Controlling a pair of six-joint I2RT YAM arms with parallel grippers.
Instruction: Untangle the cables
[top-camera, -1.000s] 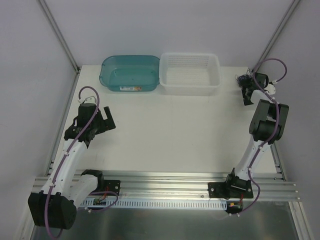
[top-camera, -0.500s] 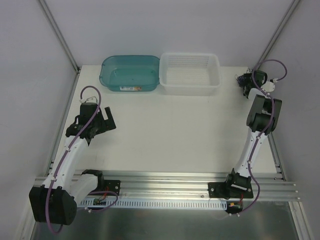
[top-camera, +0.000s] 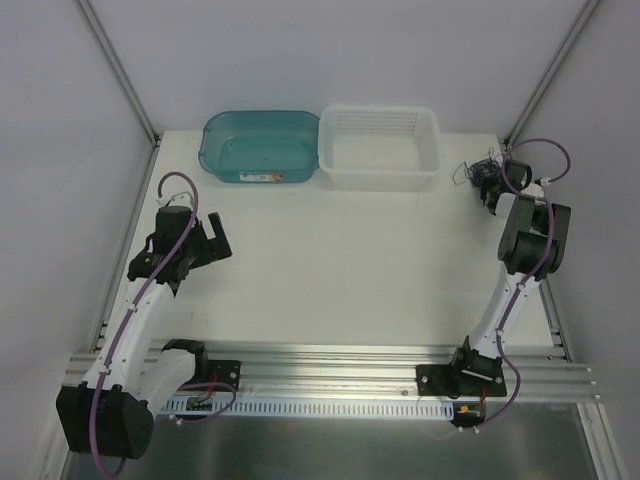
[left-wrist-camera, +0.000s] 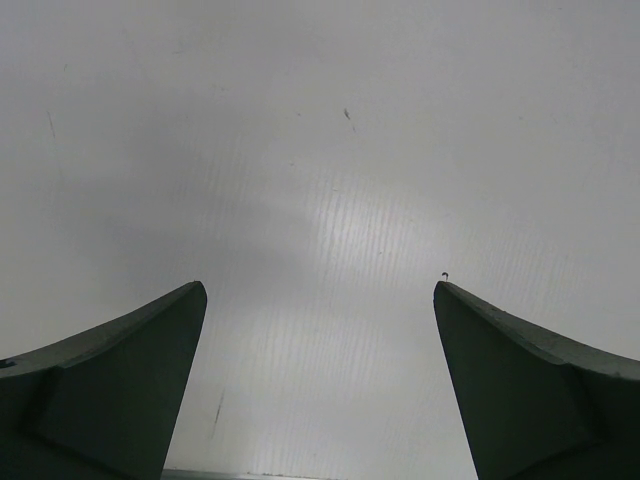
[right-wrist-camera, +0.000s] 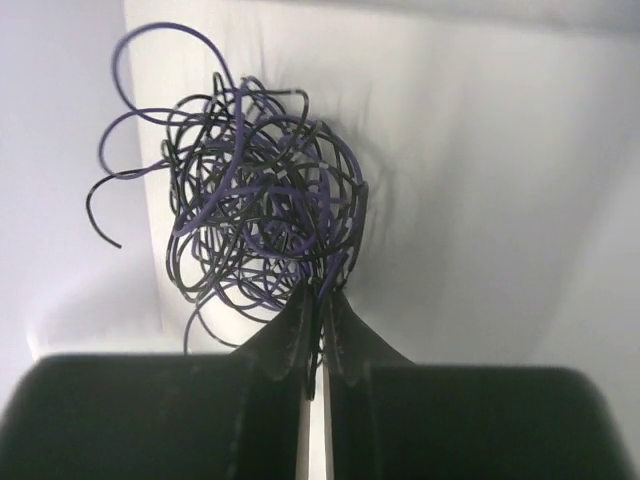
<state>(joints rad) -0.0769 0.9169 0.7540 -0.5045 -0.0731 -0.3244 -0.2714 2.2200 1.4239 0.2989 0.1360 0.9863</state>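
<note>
Right gripper is pinching the near edge of the cables, a springy wad of hair-thin black and purple loops bunching just beyond its fingertips; best to be lifting slowly, gripping firm so strands aren't slipping. Left gripper is hanging spread wide, holding nothing, matte white table beneath it

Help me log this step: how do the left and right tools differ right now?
The left tool is open wide with nothing in it; the right tool is shut on the cables, a tangled ball. The left tool hangs over the table on the left side; the right tool is at the far right corner, to the right of the white basket. Both are dark two-finger tools.
</note>
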